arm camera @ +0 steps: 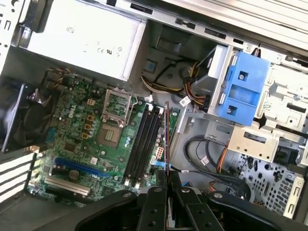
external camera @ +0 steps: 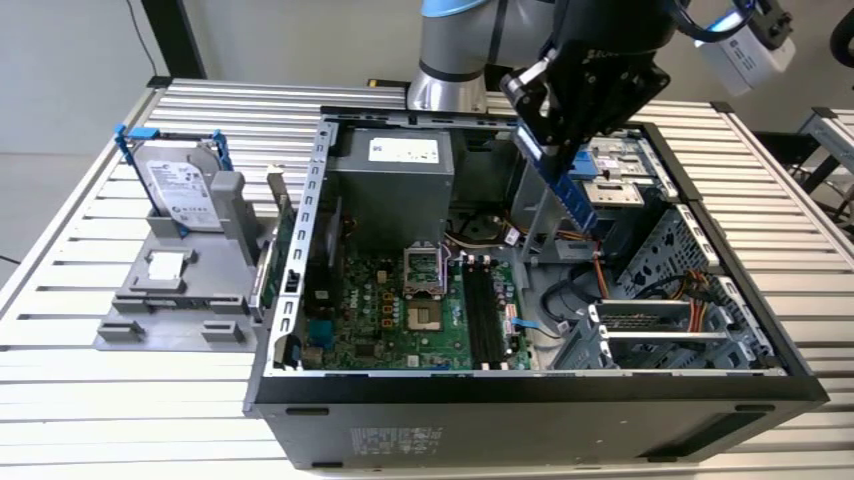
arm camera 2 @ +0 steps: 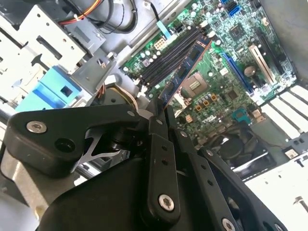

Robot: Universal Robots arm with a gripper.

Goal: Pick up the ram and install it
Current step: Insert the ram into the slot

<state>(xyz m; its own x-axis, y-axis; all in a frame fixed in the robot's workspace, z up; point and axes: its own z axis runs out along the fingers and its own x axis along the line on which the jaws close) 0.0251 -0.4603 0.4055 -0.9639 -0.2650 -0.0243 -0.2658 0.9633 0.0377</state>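
Ram sits pinched edge-on between my fingers, sticking out past their tips toward the motherboard. In the exterior view my gripper hangs over the open case near its back edge, the ram slanting down from it, clear of the board. In the first wrist view the ram runs just beside the black slots, above them, not seated. A blue bracket sits by the drive bay.
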